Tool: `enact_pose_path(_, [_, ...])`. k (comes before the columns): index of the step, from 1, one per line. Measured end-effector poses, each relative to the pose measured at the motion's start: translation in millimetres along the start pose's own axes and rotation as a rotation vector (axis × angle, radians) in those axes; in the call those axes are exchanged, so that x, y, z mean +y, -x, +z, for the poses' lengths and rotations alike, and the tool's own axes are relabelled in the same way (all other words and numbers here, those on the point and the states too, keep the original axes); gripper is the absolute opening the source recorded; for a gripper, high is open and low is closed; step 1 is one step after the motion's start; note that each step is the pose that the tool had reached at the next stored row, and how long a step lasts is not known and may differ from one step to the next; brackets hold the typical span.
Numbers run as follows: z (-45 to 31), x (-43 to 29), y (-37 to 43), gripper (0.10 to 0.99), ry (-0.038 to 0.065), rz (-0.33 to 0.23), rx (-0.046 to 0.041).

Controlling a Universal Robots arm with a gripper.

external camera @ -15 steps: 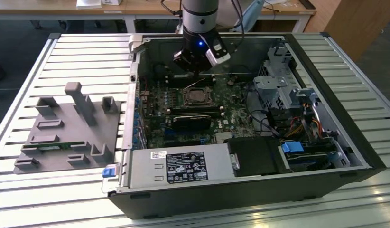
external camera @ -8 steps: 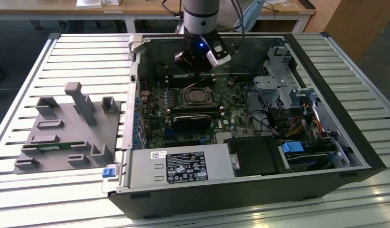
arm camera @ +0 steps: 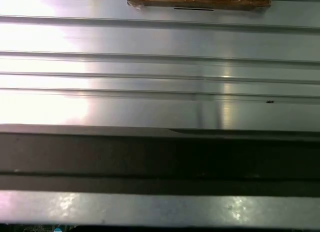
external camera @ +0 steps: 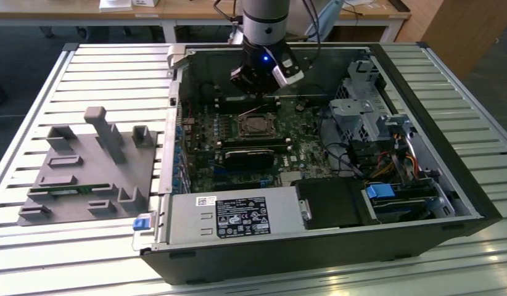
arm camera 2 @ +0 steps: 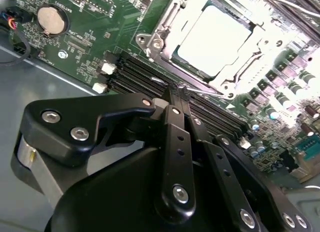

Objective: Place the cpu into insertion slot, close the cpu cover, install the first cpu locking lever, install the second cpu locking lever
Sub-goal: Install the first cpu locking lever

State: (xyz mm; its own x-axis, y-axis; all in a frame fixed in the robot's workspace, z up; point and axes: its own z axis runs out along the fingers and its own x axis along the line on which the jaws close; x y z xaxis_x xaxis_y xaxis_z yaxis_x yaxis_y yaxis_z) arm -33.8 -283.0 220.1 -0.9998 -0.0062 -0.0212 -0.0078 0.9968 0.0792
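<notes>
Inside the open computer case, the cpu [arm camera 2: 212,39] lies flat in the insertion slot [external camera: 255,126], its silvery top bright in the second wrist view. The cpu cover [arm camera 2: 156,40] is down around it, framing the chip. A thin metal locking lever [arm camera 2: 202,88] runs along the socket's near edge. Another thin rod [external camera: 255,111] rises at an angle from the socket toward my gripper [external camera: 258,91]. My gripper [arm camera 2: 175,92] hangs just above the socket's edge, its black fingers [arm camera 2: 176,122] drawn together, shut. Whether the tips touch a lever is hidden.
Long black memory slots [arm camera 2: 145,77] and a coin battery [arm camera 2: 51,19] lie near the socket. A black heatsink block [external camera: 247,157], the power supply [external camera: 237,216] and a drive cage [external camera: 369,117] stand around it. A grey fixture tray [external camera: 89,166] sits at the exterior view's left.
</notes>
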Motion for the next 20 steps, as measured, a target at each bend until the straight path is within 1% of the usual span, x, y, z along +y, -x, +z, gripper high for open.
enact_pose_path(6, [2.2, -0.2, 4.4, 0.106, 0.000, 0.000, 0.0005])
enact_pose_path(12, [6.5, -0.6, 7.6, 0.106, 0.000, 0.000, 0.0008])
enact_pose_path(15, [9.3, -0.8, 8.1, 0.106, -0.001, 0.001, 0.0007])
enact_pose_path(20, [14.0, -1.2, 8.3, 0.106, -0.005, 0.001, 0.0008])
